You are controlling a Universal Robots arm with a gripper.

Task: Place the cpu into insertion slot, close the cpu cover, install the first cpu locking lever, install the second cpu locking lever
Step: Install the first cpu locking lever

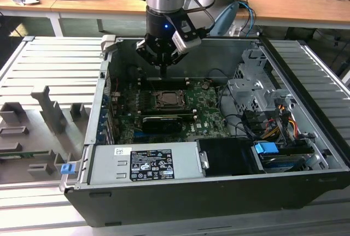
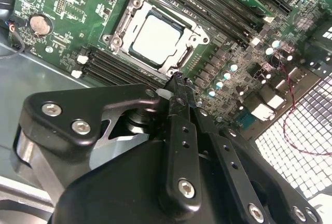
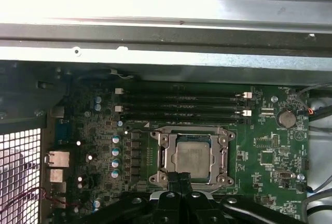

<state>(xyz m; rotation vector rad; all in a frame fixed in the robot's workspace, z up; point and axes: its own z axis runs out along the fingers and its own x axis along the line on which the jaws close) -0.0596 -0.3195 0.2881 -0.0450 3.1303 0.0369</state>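
The cpu (image 2: pixel 155 37) (image 3: pixel 193 156) lies flat in the insertion slot (image 2: pixel 134 54) on the green board, its silver top facing up. The cpu cover (image 2: pixel 118 19) (image 3: pixel 223 156), a silver frame, lies down around it, and the chip shows through the cover's opening. My gripper (image 1: pixel 163 74) (image 2: pixel 179 78) (image 3: pixel 180 178) hangs a little above the board, just beside the socket's edge. Its black fingers (image 2: pixel 181 130) are pressed together with nothing between them. I cannot tell how the locking levers stand. In the exterior view the socket (image 1: pixel 167 100) sits below the gripper.
Black memory slots (image 3: pixel 181 107) run beside the socket. A long black card (image 1: pixel 161 122), a grey labelled box (image 1: pixel 145 162) and a metal drive cage (image 1: pixel 257 94) crowd the open case. A coin battery (image 2: pixel 39 24) sits near one corner. A grey fixture tray (image 1: pixel 44 116) lies at the exterior view's left.
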